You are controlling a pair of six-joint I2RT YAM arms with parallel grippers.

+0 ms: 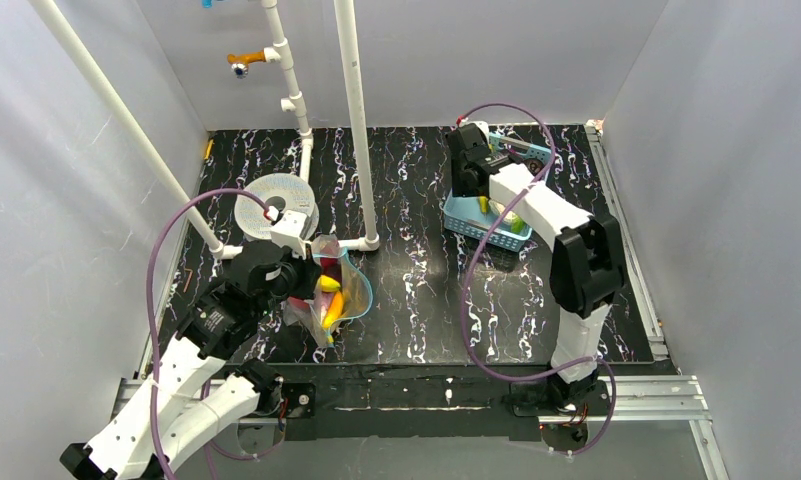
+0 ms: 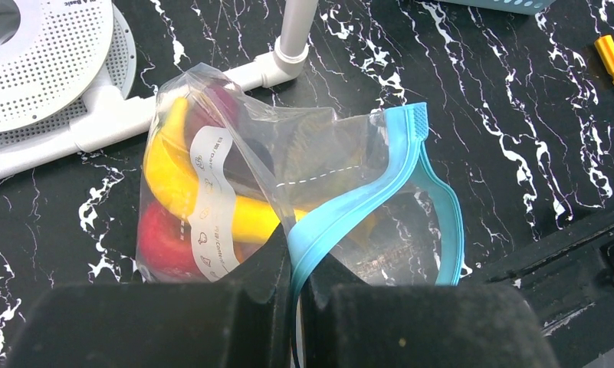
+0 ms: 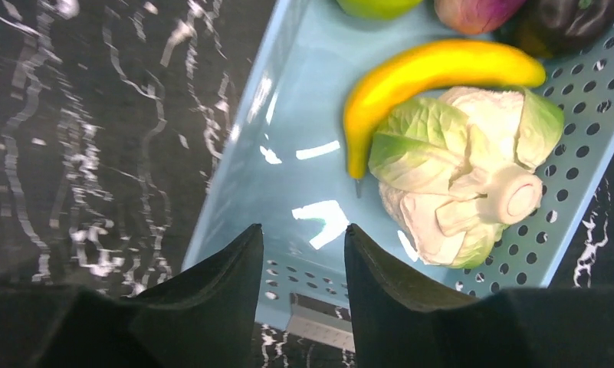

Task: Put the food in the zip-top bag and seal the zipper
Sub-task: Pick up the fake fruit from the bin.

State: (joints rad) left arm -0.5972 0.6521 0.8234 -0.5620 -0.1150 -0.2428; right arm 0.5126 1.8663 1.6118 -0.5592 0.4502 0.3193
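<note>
The clear zip-top bag (image 2: 288, 153) lies at the left of the table (image 1: 338, 290). It holds a yellow banana (image 2: 165, 172), a red apple (image 2: 162, 241) and a dark magenta piece (image 2: 219, 100). My left gripper (image 2: 296, 257) is shut on the light-blue zipper (image 2: 349, 203), whose mouth gapes open. My right gripper (image 3: 303, 234) is open and empty above the near end of the light-blue basket (image 3: 288, 123). In the basket lie another banana (image 3: 434, 73), a cabbage (image 3: 457, 176), a green fruit (image 3: 376, 6) and two purple pieces.
White pipe frame (image 1: 356, 120) and a white perforated disc (image 1: 266, 205) stand behind the bag. A yellow-handled screwdriver (image 2: 612, 60) lies at right in the left wrist view. The basket (image 1: 486, 215) sits at the back right under the right arm.
</note>
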